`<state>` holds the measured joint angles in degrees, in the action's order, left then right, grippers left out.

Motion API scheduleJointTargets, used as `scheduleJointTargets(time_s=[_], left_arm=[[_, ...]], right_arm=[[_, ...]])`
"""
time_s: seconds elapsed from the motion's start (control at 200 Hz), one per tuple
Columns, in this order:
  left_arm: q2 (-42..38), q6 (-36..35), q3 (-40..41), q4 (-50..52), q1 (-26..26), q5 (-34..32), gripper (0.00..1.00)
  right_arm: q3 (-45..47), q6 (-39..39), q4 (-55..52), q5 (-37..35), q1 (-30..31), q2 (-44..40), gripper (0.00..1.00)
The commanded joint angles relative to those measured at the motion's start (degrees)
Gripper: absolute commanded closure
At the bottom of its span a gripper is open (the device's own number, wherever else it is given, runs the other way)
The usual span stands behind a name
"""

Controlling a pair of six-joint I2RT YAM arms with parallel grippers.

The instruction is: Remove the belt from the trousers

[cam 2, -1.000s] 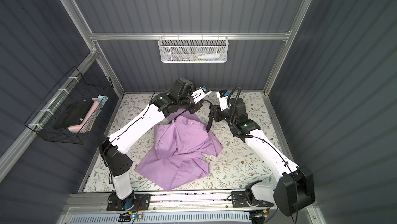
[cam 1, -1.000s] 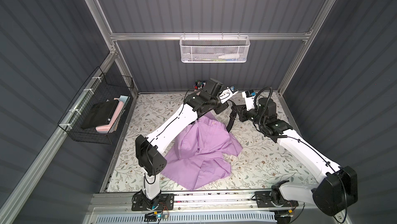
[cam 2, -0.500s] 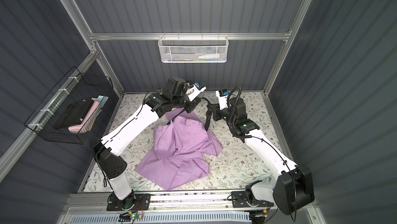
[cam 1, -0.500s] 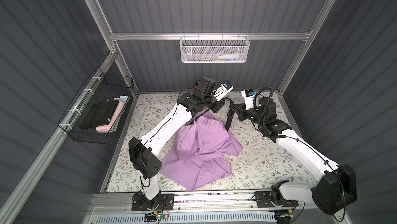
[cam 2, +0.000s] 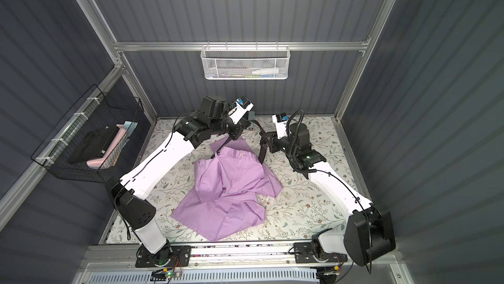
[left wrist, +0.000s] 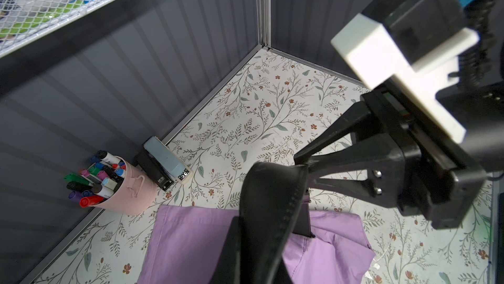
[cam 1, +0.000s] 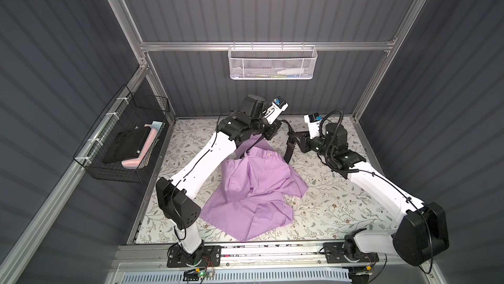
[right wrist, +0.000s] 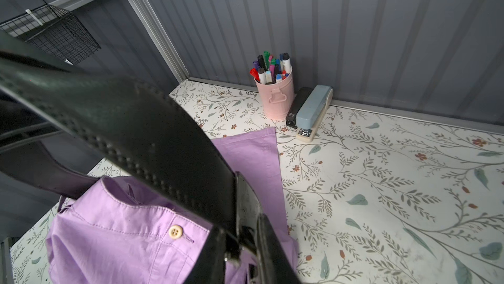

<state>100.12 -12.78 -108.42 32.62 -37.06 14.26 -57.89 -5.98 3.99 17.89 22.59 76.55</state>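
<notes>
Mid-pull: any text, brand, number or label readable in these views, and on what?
"M&G", probably: small white print on the black stapler.
Black-and-white sticker on the blue-grey stapler: blurred, unreadable.
Markers in the pink pot: print too small to read.
belt, trousers: no text seen.

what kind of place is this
Most likely a robot test cell, not a home: grey corrugated walls on an aluminium frame box in a floral tabletop, and a left arm and right arm stand on a front rail, with lilac trousers between them.
</notes>
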Motion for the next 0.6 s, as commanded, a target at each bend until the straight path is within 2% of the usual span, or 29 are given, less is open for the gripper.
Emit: scheduleJointTargets(time_s=[0.0,0.105,0.16,0.26,0.325,0.405,0.465,0.55,0.595], left_arm=[[-9.4,3.6,-2.4,-11.0,0.7,5.7,1.0],[-9.9,4.1,-2.3,-11.4,1.0,6.1,1.0],[-9.7,4.2,-2.4,-11.3,1.0,6.2,1.0],[-9.0,4.3,-2.6,-10.2,1.0,6.4,1.0],[-8.8,4.5,-2.1,-9.9,1.1,6.6,1.0],[-9.0,4.7,-1.0,-10.3,1.0,6.6,1.0],[-8.9,4.9,-0.7,-10.1,1.2,6.6,1.0],[-8.5,4.9,-1.3,-8.6,1.4,7.0,1.0],[-8.2,4.9,-1.5,-8.0,1.5,7.2,1.0]], right_arm=[[2.5,-0.4,-10.5,-6.1,-1.8,3.3,0.88],[2.6,-0.4,-10.5,-5.7,-1.9,3.3,1.0],[2.5,-0.7,-10.4,-5.3,-1.9,3.3,1.0],[1.9,-0.5,-10.4,-3.7,-1.9,2.7,0.94],[1.7,-0.7,-9.9,-3.7,-1.9,2.3,1.0],[1.6,-0.6,-9.7,-3.7,-2.0,2.1,1.0],[1.1,-0.7,-9.9,-0.8,-2.1,2.2,1.0],[0.4,-1.5,-10.2,0.1,-2.1,2.0,0.8],[0.0,-1.9,-10.0,0.3,-2.1,1.8,0.77]])
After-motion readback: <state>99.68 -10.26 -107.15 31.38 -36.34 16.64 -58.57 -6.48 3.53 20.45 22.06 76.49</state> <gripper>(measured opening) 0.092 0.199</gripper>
